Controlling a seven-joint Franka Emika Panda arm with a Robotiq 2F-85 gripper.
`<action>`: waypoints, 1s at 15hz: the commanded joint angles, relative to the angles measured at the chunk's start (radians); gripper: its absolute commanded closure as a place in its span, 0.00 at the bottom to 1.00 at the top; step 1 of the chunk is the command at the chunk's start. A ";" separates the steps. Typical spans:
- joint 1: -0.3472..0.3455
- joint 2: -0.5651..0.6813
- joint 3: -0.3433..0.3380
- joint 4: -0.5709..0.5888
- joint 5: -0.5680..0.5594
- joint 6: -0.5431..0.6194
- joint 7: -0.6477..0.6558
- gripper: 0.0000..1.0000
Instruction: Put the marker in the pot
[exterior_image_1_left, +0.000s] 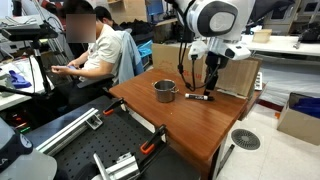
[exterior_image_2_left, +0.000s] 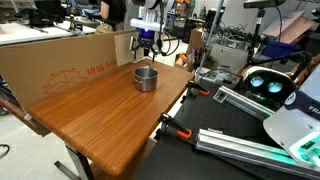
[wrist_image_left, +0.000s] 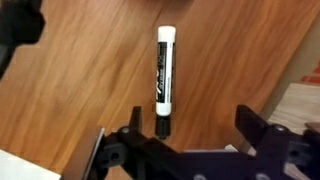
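Observation:
The marker (wrist_image_left: 165, 75) lies flat on the wooden table (wrist_image_left: 230, 50). It has a white barrel with a black label and a dark end toward the gripper. In an exterior view it is a thin white and black stick (exterior_image_1_left: 200, 97) just beside the shiny silver pot (exterior_image_1_left: 164, 90). The pot also shows in the other exterior view (exterior_image_2_left: 146, 78), where I cannot make out the marker. My gripper (wrist_image_left: 193, 125) is open and empty, hovering above the table. The marker's dark end sits next to one finger, off-centre between the jaws. The gripper also shows in both exterior views (exterior_image_1_left: 210, 82) (exterior_image_2_left: 147, 45).
A cardboard wall (exterior_image_2_left: 70, 65) runs along one table edge and a cardboard box (exterior_image_1_left: 236, 76) stands behind the gripper. A seated person (exterior_image_1_left: 95, 50) is beyond the table. Orange clamps (exterior_image_2_left: 178, 128) sit on the black surface beside the table. A vent grille sits in the floor.

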 joint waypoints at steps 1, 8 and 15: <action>0.037 0.056 -0.035 0.038 -0.018 0.016 0.051 0.00; 0.070 0.107 -0.062 0.061 -0.047 -0.007 0.082 0.28; 0.070 0.108 -0.065 0.085 -0.063 -0.048 0.077 0.80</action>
